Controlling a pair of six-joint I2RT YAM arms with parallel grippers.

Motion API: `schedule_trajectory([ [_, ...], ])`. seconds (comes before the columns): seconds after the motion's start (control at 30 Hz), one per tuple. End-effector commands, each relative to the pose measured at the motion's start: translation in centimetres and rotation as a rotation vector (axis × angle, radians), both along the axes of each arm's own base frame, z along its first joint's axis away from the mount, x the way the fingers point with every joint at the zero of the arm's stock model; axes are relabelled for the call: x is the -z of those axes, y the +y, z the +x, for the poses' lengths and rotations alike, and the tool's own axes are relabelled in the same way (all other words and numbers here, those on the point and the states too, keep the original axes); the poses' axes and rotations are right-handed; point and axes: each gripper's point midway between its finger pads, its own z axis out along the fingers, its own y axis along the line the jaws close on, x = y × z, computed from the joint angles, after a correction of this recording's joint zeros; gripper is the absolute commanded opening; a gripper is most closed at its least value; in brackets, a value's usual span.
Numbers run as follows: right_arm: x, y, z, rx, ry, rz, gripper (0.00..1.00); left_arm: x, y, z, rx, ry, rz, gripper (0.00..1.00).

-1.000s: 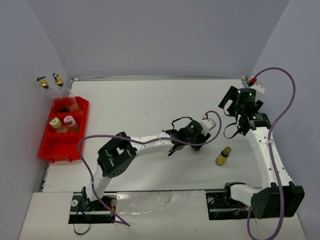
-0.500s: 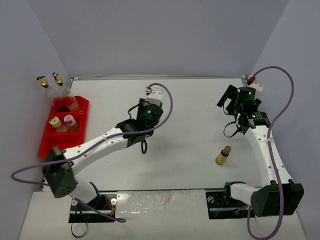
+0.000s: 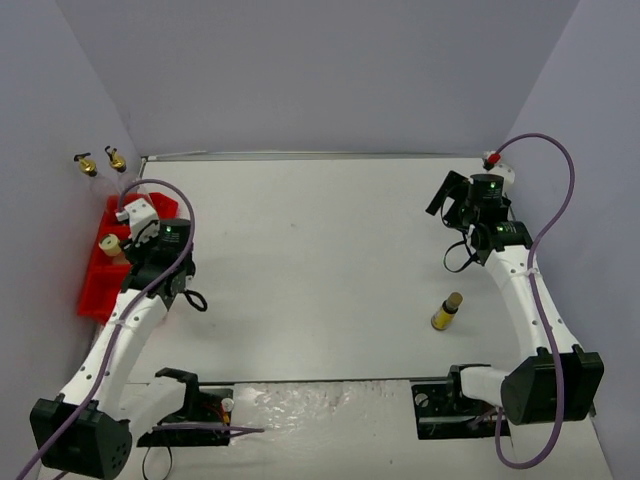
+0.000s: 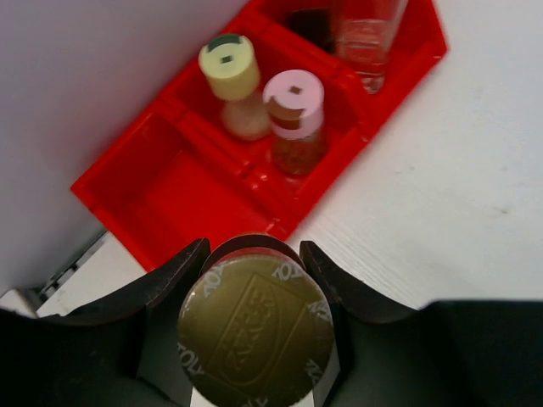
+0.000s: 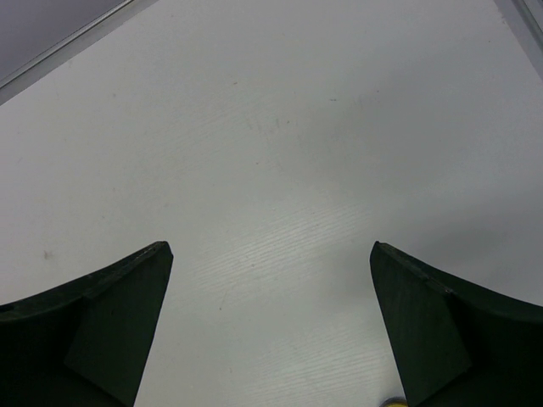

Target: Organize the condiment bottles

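Transit nearly done: a second ago the left tool [image 4: 254, 252] was at mid-table, and now it hangs over the near rim of the tray [image 4: 170, 199], at the left edge of the top view. It is pinching a slim bottle [image 4: 254, 335]. We see bare red in the tray's nearest compartment. The yellow-cap bottle [image 4: 229, 68] and pink-cap bottle [image 4: 293, 97] share the middle one, with a clear bottle [image 4: 365, 38] beyond. We judge set-down comes next. The second slim bottle [image 3: 446, 312] stands on the table [image 3: 320, 260], lower right. The right tool [image 5: 270, 252] is spread and empty.
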Motion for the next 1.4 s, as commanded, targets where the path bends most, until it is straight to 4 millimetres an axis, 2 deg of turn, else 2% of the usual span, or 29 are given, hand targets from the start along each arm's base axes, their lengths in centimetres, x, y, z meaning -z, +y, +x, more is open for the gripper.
schedule_trajectory([
  [0.0, -1.5, 0.9, 0.9, -0.033, -0.070, 0.008, 1.00, -1.1, 3.7, -0.9, -0.152, -0.128, -0.088, 0.00],
  [0.1, -1.6, 1.2, 0.9, -0.042, -0.072, 0.000, 1.00, 0.2, 5.3, -1.3, -0.209, -0.119, -0.125, 0.00],
  [0.23, -1.5, 1.5, 1.0, -0.052, -0.070, 0.005, 1.00, 1.5, 8.6, -1.7, -0.318, -0.109, -0.179, 0.00],
  [0.43, -1.4, 1.7, 1.1, -0.058, -0.067, 0.002, 1.00, 1.3, 11.8, -2.0, -0.392, -0.127, -0.207, 0.00],
  [0.67, -1.1, 2.9, 1.4, -0.089, -0.056, -0.004, 1.00, 3.2, 13.7, -2.0, -0.473, -0.140, -0.268, 0.00],
  [0.87, -1.1, 3.4, 1.9, -0.102, -0.051, -0.003, 1.00, 4.4, 15.5, -1.2, -0.528, -0.139, -0.274, 0.00],
  [1.1, -0.9, 3.8, 2.0, -0.114, -0.045, -0.007, 1.00, 4.3, 17.3, -0.1, -0.568, -0.137, -0.237, 0.00],
  [1.37, -0.1, 4.5, 2.4, -0.135, -0.030, -0.014, 1.00, 3.0, 19.5, 1.2, -0.603, -0.145, -0.181, 0.00],
])
